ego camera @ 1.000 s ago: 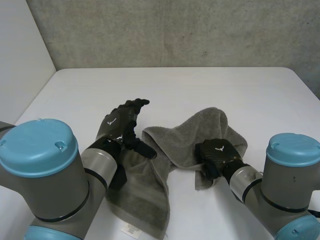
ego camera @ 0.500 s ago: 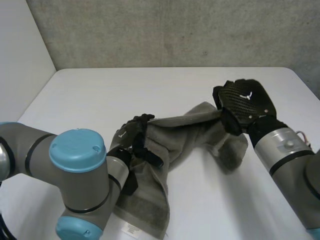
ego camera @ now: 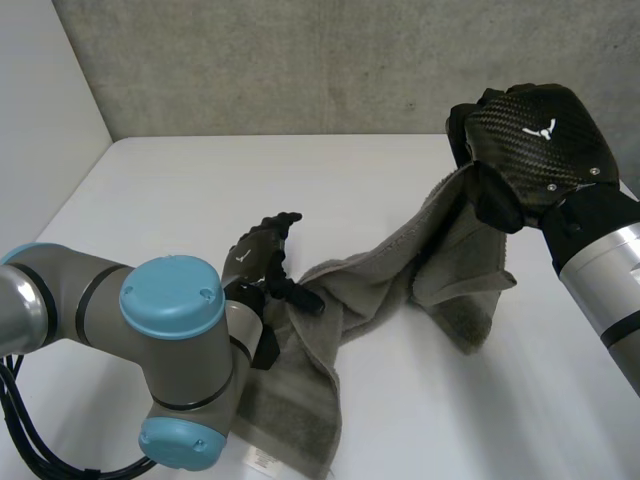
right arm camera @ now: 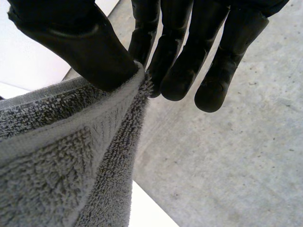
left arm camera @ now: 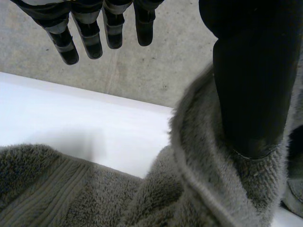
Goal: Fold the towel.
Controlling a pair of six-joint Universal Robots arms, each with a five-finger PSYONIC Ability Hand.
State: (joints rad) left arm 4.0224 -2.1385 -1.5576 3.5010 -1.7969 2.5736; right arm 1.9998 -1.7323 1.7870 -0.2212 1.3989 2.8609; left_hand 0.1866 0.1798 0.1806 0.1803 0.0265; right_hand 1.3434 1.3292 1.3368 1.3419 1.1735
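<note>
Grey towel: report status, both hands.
Right hand pinches an edge of the grey terry towel, raised above the white table. Left hand open, thumb pressing the towel down. Towel slopes between them, near end on the table.

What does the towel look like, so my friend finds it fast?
On the white table by the grey wall, look between the two black hands. The towel is the grey fluffy cloth stretched there, one end pinched up by the right hand, an edge under the thumb of the left hand. Nothing else is soft.
</note>
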